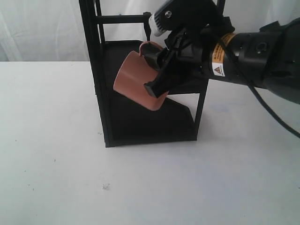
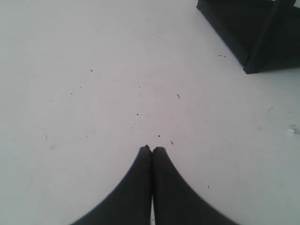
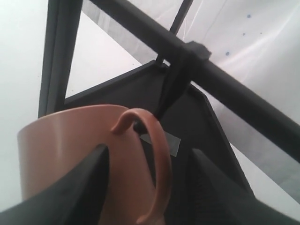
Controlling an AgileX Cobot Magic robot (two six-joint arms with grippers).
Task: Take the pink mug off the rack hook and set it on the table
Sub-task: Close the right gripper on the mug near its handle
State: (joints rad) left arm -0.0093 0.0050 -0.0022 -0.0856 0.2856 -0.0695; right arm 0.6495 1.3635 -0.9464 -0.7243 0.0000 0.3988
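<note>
The pink mug (image 1: 136,79) hangs tilted in front of the black rack (image 1: 105,93), its base pointing sideways. Its loop handle (image 3: 161,159) is caught on the rack hook (image 3: 171,89), which comes down from the top crossbar. My right gripper (image 3: 149,154) is open around the handle side. One finger (image 3: 89,183) lies against the mug body (image 3: 65,150); the other (image 3: 206,187) stands clear of the handle. In the exterior view one finger (image 1: 157,84) crosses the mug's front. My left gripper (image 2: 151,149) is shut and empty above the table (image 2: 93,93).
The rack's lower shelf and base (image 1: 154,126) sit directly beneath the mug. A corner of the rack base (image 2: 253,33) shows in the left wrist view. Small dark specks and a crumb (image 1: 105,186) lie on the white tabletop in front of the rack.
</note>
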